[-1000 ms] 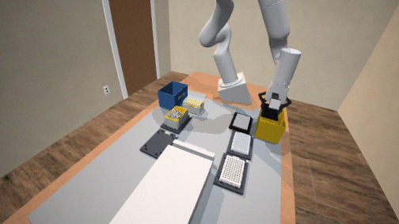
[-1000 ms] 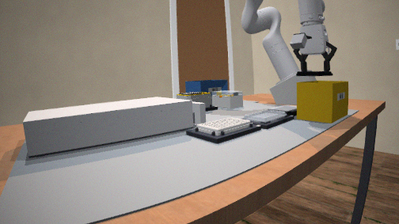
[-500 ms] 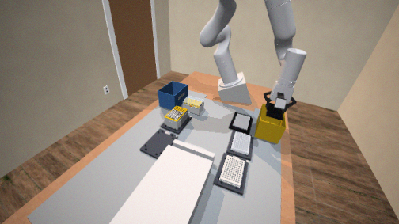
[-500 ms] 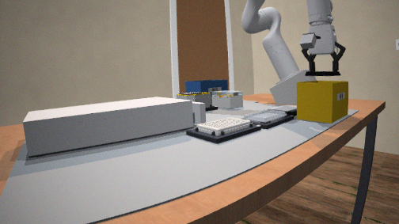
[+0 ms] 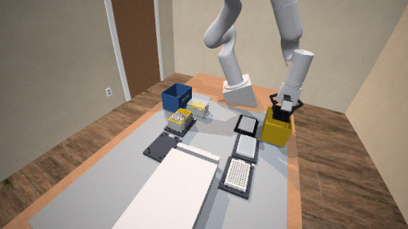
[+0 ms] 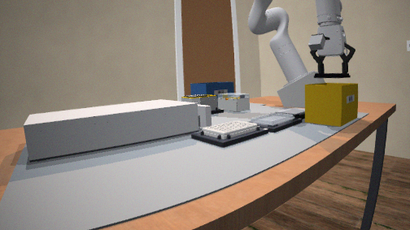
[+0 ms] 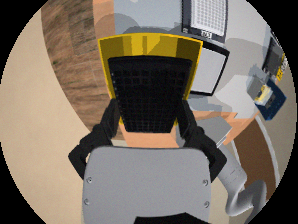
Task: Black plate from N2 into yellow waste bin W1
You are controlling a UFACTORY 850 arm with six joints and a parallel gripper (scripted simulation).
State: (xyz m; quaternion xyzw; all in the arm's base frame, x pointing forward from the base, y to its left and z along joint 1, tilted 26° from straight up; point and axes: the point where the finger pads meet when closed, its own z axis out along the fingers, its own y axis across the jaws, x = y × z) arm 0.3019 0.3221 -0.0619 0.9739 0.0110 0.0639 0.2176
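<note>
My gripper (image 5: pixel 284 112) is shut on the black plate (image 7: pixel 149 94), a flat black well plate held level between the fingers. It hangs just above the rim of the yellow waste bin W1 (image 5: pixel 276 129), over the bin's opening. In the exterior view the gripper (image 6: pixel 332 72) holds the plate (image 6: pixel 333 75) a little above the bin's top (image 6: pixel 331 103). In the wrist view the yellow bin's rim (image 7: pixel 149 48) frames the plate from behind and at the sides. The bin stands upright near the bench's right edge.
Three nests lie in a row left of W1: a black nest with a grey inset (image 5: pixel 246 125), then two holding white plates (image 5: pixel 246 146) (image 5: pixel 237 174). A blue bin (image 5: pixel 176 96), a tip box (image 5: pixel 198 108), a yellow rack (image 5: pixel 180 118), a dark plate (image 5: pixel 161 146) and the long white cooler (image 5: pixel 174 189) stand further left.
</note>
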